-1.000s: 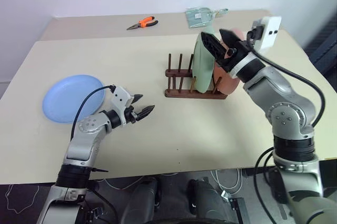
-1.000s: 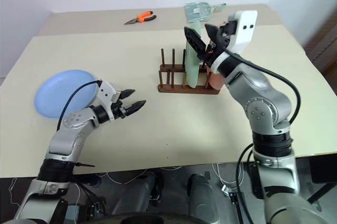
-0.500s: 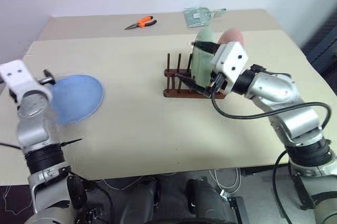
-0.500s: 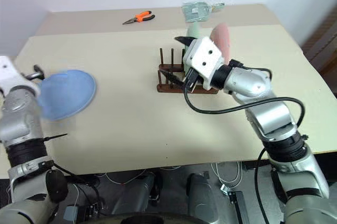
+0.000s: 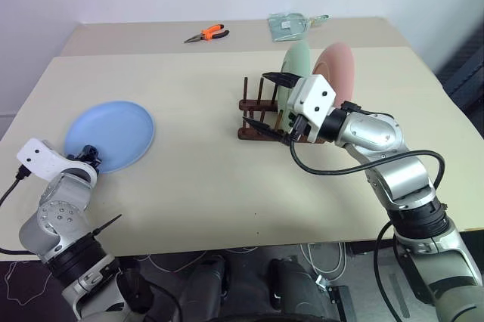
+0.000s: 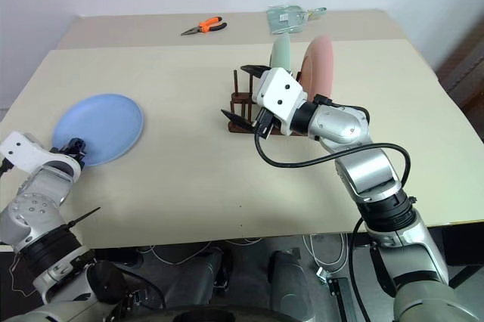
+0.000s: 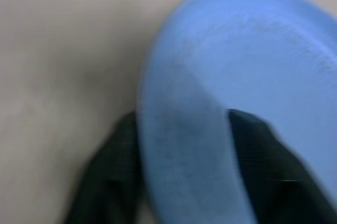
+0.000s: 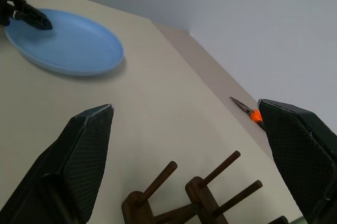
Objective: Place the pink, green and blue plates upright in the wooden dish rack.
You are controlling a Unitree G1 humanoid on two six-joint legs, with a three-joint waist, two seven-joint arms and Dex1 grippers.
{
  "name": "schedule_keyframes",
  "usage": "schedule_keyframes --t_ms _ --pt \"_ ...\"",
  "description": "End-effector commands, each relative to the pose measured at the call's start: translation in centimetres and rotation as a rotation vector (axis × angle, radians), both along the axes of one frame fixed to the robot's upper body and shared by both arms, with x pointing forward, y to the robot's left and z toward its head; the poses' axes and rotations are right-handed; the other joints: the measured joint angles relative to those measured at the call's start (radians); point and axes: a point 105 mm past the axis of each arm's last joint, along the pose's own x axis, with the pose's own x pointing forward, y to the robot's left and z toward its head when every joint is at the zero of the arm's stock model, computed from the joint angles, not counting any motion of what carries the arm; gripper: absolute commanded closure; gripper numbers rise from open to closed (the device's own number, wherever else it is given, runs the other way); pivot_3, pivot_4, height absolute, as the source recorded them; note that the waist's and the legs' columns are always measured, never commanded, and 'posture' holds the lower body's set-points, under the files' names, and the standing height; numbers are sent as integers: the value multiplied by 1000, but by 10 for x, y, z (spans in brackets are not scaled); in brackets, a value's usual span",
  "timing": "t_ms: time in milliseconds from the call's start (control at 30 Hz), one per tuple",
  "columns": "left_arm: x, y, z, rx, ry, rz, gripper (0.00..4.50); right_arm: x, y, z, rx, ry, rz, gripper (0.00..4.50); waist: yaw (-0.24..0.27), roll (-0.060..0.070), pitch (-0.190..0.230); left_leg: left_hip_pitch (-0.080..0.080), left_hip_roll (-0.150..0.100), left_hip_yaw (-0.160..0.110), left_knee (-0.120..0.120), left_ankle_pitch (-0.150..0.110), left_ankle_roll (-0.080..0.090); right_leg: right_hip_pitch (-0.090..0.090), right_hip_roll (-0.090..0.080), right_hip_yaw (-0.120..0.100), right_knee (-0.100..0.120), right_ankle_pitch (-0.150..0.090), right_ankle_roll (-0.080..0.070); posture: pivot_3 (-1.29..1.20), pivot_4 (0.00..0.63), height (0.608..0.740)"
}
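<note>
The blue plate (image 5: 110, 135) lies on the table at the left. My left gripper (image 5: 85, 155) is closing on its near rim; in the left wrist view the blue plate's (image 7: 253, 66) edge runs between the two black fingers (image 7: 105, 182). The wooden dish rack (image 5: 261, 119) stands mid-table with the green plate (image 5: 296, 63) and the pink plate (image 5: 338, 72) upright in it. My right gripper (image 5: 265, 101) hovers open just left of the rack, over its free pegs (image 8: 168, 182), holding nothing.
Orange pliers (image 5: 206, 33) and a clear packet (image 5: 291, 23) lie on the back table, beyond the rack. Bare tabletop (image 5: 197, 156) stretches between the blue plate and the rack. The table's front edge runs close to my left arm.
My left arm swung out to the left and its fingers are closing on the blue plate's rim. My right gripper left the plates, dropped beside the rack and turned, still open.
</note>
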Motion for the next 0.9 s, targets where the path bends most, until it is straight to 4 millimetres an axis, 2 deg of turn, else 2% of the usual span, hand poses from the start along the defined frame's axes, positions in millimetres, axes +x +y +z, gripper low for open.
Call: schedule_keyframes --t_ms 33,67,167,267,367,467,567,700,800,900 --pt "13 -8 22 47 -66 -66 4200 -6 -3 10 21 -32 4 0 0 0 0 0 0 0 0 0 0 0 0 0 0 0 0 0 150 719" --pt "19 -12 34 78 -113 -92 4420 -6 -2 11 21 -40 0 0 0 0 0 0 0 0 0 0 0 0 0 0 0 0 0 0 150 719" --pt "33 -28 79 197 -273 -186 4420 -7 1 14 -5 -91 -17 0 -1 -1 0 0 0 0 0 0 -1 0 0 0 0 0 -1 0 150 719" --pt "45 -54 131 320 -432 -296 4420 -10 11 13 -62 -154 -3 0 -2 -1 0 0 0 0 0 1 -2 0 0 0 0 0 -1 0 150 719" --pt "52 -73 159 414 -488 -373 4420 -12 19 13 -93 -204 13 0 -5 -1 1 0 0 0 -1 2 -4 -1 1 0 0 0 -1 0 150 719" --pt "56 -119 194 538 -563 -544 4420 -5 31 20 -154 -304 -12 0 -9 -1 1 -1 0 2 -2 3 -5 -3 1 0 1 0 -1 0 150 719" --pt "57 -147 210 550 -604 -617 4420 9 35 21 -249 -394 -45 0 -8 -1 1 -1 0 2 -1 4 -6 -3 2 0 3 0 -1 0 150 719" --pt "55 -166 216 508 -623 -650 4420 20 42 16 -312 -437 -46 0 -8 -1 1 -1 0 2 -1 6 -6 -3 2 0 3 0 -1 0 150 719" --pt "53 -172 211 483 -616 -668 4500 26 47 5 -354 -428 -37 842 -9 -1 1 -1 0 2 -2 7 -6 -4 2 1 4 0 -1 0 150 719" --pt "52 -172 206 479 -601 -673 4500 32 46 2 -369 -442 -59 2365 -11 -1 1 -1 0 2 -1 7 -6 -4 3 1 5 0 -1 0 150 719"
